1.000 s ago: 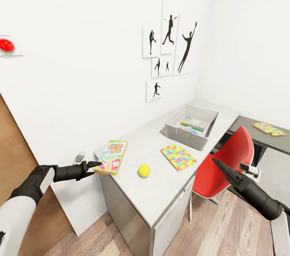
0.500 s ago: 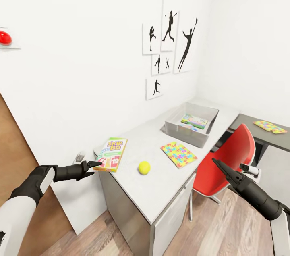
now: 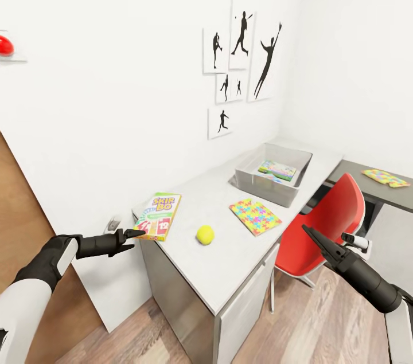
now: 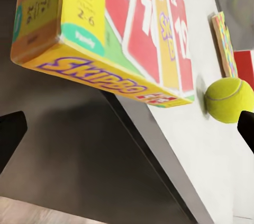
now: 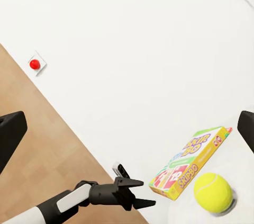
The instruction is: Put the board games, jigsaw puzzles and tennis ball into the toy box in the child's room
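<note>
The SKIP-BO board game [image 3: 158, 215] lies flat on the near left corner of the table [image 3: 223, 192], one corner hanging past the edge. My left gripper [image 3: 136, 233] is open, its tips just short of that box [image 4: 106, 28] and a little lower. The tennis ball [image 3: 205, 234] rests on the table beside it. One jigsaw puzzle [image 3: 255, 216] lies further along, before the toy box [image 3: 269, 192], which holds a board game [image 3: 277, 169]. A second jigsaw puzzle [image 3: 389, 177] lies on the darker wing. My right gripper [image 3: 310, 233] hangs open over the floor, empty.
A red chair [image 3: 327, 220] stands at the table between my right arm and the toy box. A brown door [image 3: 20, 203] is behind my left arm, with a red wall button [image 3: 6, 46] above it. Black sports pictures [image 3: 241, 60] hang over the table.
The whole picture has slid up a little, so the camera moved. Both arms keep their place in the view. My left fingertips now sit slightly lower against the SKIP-BO box.
</note>
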